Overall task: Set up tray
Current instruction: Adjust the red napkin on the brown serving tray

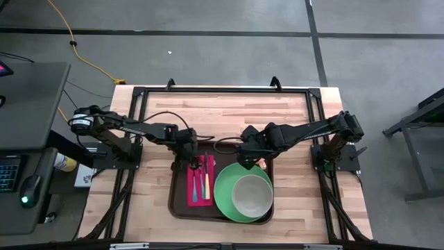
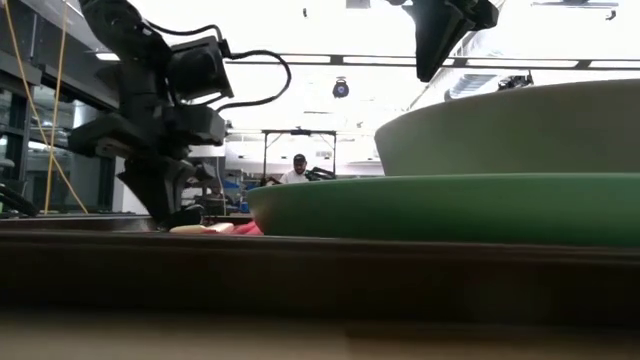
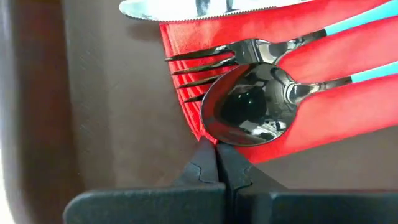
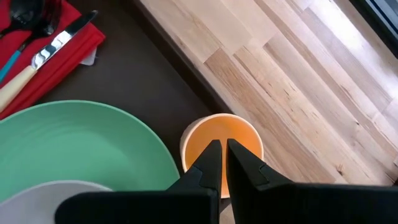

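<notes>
The dark brown tray (image 1: 179,196) lies at the table's near middle. On its left part a red napkin (image 1: 200,182) carries a knife (image 3: 199,6), a fork (image 3: 211,62) and a spoon (image 3: 249,106). A green plate (image 1: 225,198) on the right part bears a pale bowl (image 1: 251,194). An orange cup (image 4: 239,140) stands upright on the tray's far right corner. My left gripper (image 3: 216,149) is shut, low at the napkin's far edge. My right gripper (image 4: 221,152) is shut and hangs high over the cup, clear of it. My left gripper's shut fingertips (image 3: 205,152) come slanting down from the far side and stand at the napkin's far edge (image 3: 200,132), just beside the spoon's bowl. Whether they touch the napkin, the spoon or the tray floor, I cannot tell.
Bare tray floor (image 3: 118,112) lies left of the napkin. Open wooden tabletop (image 4: 292,93) runs past the tray's far rim. Black frame rails (image 1: 222,90) border the table. A person (image 2: 297,170) sits far off in the room behind.
</notes>
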You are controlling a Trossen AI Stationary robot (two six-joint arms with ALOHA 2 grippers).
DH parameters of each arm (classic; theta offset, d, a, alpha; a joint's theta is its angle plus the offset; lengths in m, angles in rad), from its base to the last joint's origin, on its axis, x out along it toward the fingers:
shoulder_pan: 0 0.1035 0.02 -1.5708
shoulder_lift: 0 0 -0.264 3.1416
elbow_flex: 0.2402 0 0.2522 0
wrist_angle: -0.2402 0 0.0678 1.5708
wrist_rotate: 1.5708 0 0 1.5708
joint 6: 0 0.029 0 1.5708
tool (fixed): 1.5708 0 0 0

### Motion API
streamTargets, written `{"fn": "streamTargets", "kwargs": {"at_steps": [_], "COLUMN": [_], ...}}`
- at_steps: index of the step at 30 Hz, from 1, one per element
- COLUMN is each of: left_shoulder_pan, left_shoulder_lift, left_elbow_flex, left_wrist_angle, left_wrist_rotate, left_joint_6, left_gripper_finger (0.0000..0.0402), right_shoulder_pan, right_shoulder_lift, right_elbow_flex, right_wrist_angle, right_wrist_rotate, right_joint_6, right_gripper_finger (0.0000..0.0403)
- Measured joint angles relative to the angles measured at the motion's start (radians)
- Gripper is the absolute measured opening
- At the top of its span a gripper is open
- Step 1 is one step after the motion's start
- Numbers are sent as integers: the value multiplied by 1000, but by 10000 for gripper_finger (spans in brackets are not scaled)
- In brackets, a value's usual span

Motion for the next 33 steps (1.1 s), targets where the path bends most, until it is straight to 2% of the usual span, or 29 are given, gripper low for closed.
{"fn": "streamTargets", "kwargs": {"at_steps": [3, 12, 23, 33], "left_shoulder_pan": [1, 1, 1, 1], "left_shoulder_lift": [2, 2, 2, 2], "left_elbow_flex": [28, 93, 94, 94], "left_wrist_angle": [-4, -82, -109, -81], "left_wrist_rotate": [-40, -75, -141, -134], "left_joint_6": [42, 157, 188, 198], "left_gripper_finger": [11, 11, 11, 11], "right_shoulder_pan": [0, 0, 0, 0], "right_shoulder_lift": [0, 0, 0, 0], "right_elbow_flex": [0, 0, 0, 0], "right_wrist_angle": [1, 4, 4, 5], "right_wrist_rotate": [0, -1, 1, 4], "right_joint_6": [0, 0, -8, -9], "right_gripper_finger": [0, 0, 0, 0]}}
